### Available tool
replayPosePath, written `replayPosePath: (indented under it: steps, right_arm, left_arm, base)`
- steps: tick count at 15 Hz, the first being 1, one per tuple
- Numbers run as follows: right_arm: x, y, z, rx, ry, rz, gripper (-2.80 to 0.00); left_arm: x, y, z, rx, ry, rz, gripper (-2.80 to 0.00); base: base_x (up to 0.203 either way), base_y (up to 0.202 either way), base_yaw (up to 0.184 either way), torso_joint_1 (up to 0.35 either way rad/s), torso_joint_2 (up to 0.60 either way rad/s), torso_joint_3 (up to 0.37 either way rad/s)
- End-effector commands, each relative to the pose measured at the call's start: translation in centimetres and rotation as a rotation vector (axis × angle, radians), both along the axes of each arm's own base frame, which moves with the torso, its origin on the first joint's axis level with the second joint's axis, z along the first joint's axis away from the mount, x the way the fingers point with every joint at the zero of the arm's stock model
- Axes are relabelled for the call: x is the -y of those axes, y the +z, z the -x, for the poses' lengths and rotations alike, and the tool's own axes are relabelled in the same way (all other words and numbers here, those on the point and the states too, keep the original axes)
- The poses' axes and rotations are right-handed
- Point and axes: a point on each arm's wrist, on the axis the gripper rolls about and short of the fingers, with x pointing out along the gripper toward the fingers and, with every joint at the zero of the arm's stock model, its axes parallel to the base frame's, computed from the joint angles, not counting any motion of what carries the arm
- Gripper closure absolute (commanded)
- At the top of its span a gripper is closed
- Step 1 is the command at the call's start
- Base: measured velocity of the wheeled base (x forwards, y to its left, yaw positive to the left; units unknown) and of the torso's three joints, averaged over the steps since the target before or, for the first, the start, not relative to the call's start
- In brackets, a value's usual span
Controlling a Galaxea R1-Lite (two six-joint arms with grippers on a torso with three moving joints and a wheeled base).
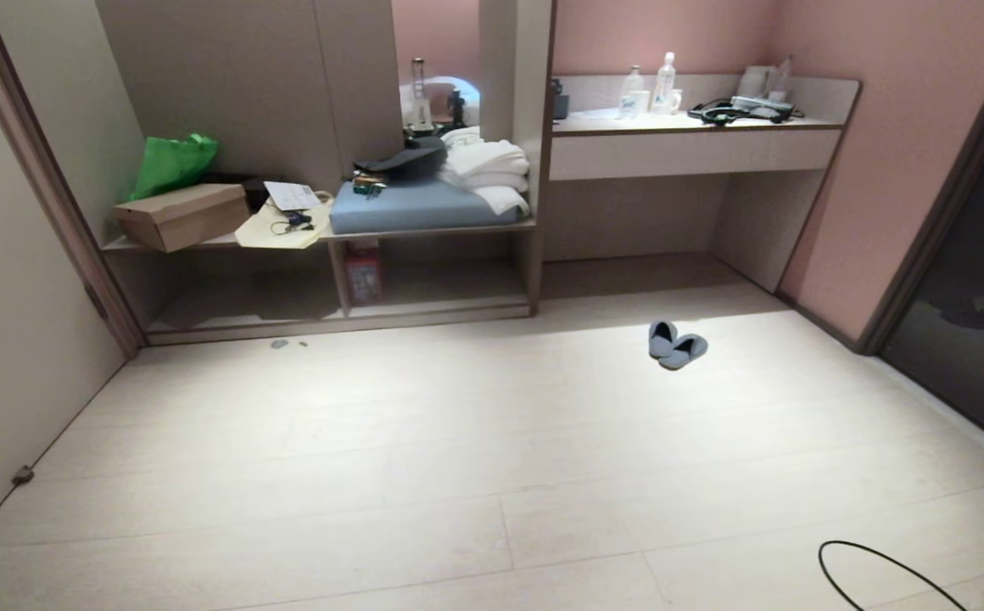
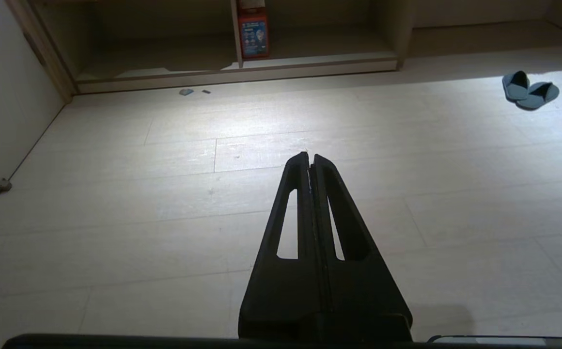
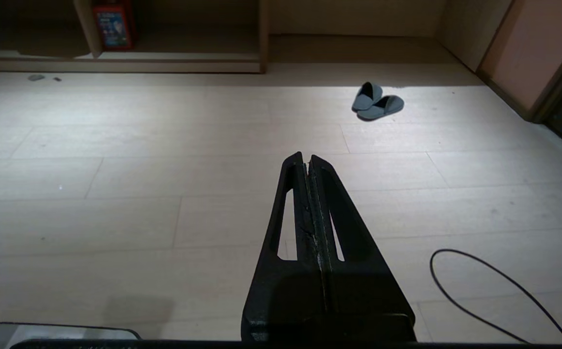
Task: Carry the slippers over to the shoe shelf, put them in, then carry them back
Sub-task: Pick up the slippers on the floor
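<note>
Head view: a pair of soft grey-blue fabric closed-toe slippers [image 1: 676,344] lies on the pale wood-plank floor [image 1: 458,475], the two touching at the toe ends and splayed apart at the heels, in front of the recess beneath the pale desk counter [image 1: 696,140] and well apart from the taupe wood-laminate bench unit [image 1: 339,280]. The bench unit has two low open cubbies side by side; the narrower one on the right, the shoe shelf [image 1: 454,284], holds a red printed box [image 1: 364,273] standing upright against its dividing panel. On the bench top rest a brown cardboard box [image 1: 180,215], a green bag [image 1: 171,164], a blue-grey cushion [image 1: 411,208] and folded white towels [image 1: 485,170]. A loop of thin black cable [image 1: 874,577] lies on the floor near the lower right edge. Neither arm appears in this view. Left wrist view: the black left gripper [image 2: 309,157] hangs above bare floor, its two slotted fingers pressed together at the tips and holding nothing; the slippers are far off to one side. Right wrist view: the black right gripper [image 3: 306,159] is likewise closed tip to tip and empty, poised over the floor with the slippers well ahead of it and the cable loop beside it.
</note>
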Motion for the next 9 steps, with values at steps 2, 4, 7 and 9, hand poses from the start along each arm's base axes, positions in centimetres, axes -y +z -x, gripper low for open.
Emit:
replayPosePath:
  steps: [2,4,7,9]
  right_arm:
    - [0.00,-0.01,-0.01,-0.002,0.000,0.000,0.00]
    - [0.00,0.00,-0.01,-0.001,0.000,0.000,0.00]
    - [0.00,0.00,-0.01,-0.001,0.000,0.000,0.00]
    - [0.00,-0.01,-0.01,-0.002,0.000,0.000,0.00]
  left_arm:
    - [0.00,0.03,0.01,0.001,0.000,0.000,0.00]
    - [0.00,0.03,0.00,0.000,0.000,0.001,0.00]
    - [0.00,0.04,0.00,0.000,0.000,0.001,0.00]
    - [0.00,0.04,0.00,0.000,0.000,0.000,0.00]
  base:
    - [0.194,0.000,-0.002,0.004,0.00,0.003]
    - [0.196,0.000,0.001,0.000,0.00,0.004]
    - [0.195,0.000,0.000,0.003,0.00,0.004]
    - [0.197,0.000,-0.001,0.003,0.00,0.001]
